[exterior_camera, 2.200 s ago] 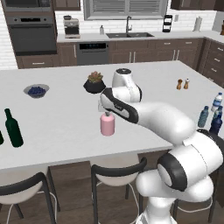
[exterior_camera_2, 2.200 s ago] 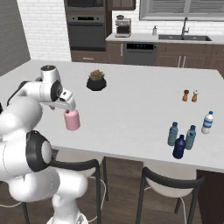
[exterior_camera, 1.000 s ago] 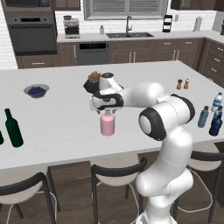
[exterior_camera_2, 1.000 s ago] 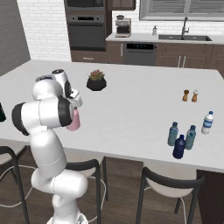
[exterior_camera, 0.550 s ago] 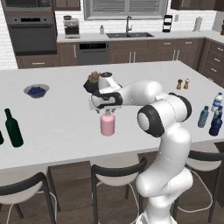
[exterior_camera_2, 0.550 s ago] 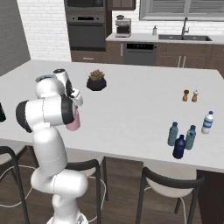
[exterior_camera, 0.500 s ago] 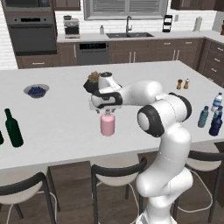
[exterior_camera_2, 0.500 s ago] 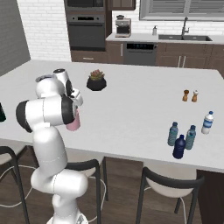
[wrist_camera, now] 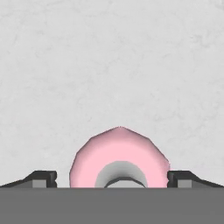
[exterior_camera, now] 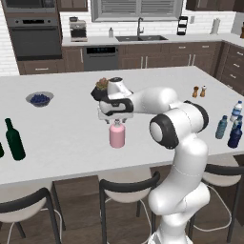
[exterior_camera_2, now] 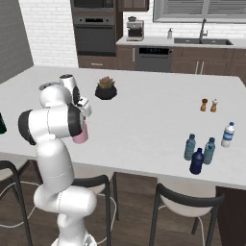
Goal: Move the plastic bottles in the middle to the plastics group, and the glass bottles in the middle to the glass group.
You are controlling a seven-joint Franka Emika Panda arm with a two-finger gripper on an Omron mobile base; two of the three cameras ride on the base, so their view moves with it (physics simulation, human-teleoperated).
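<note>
The squat pink bottle [exterior_camera: 116,136] stands upright near the middle of the island's front half, and my arm hides part of it in the right base view [exterior_camera_2: 82,135]. My gripper [exterior_camera: 116,120] hangs straight over its neck, open. From the hand camera the pink bottle [wrist_camera: 119,154] is seen from above, with one dark fingertip [wrist_camera: 42,178] on each side, the right one close up against its shoulder. A tall dark green bottle [exterior_camera: 14,140] stands at the far left. The plastics group [exterior_camera_2: 198,154] is at the right, including a navy bottle [exterior_camera_2: 197,162] and a teal one [exterior_camera_2: 190,146].
A potted plant [exterior_camera: 101,85] sits just behind the hand. A bowl of blueberries [exterior_camera: 39,98] lies at the back left. Salt and pepper shakers [exterior_camera: 198,91] stand at the back right. Stools line the island's front edge [exterior_camera: 95,172].
The arm has swung its elbow round, and the hand has sunk a little over the pink bottle's top. The bottle has stayed in place.
</note>
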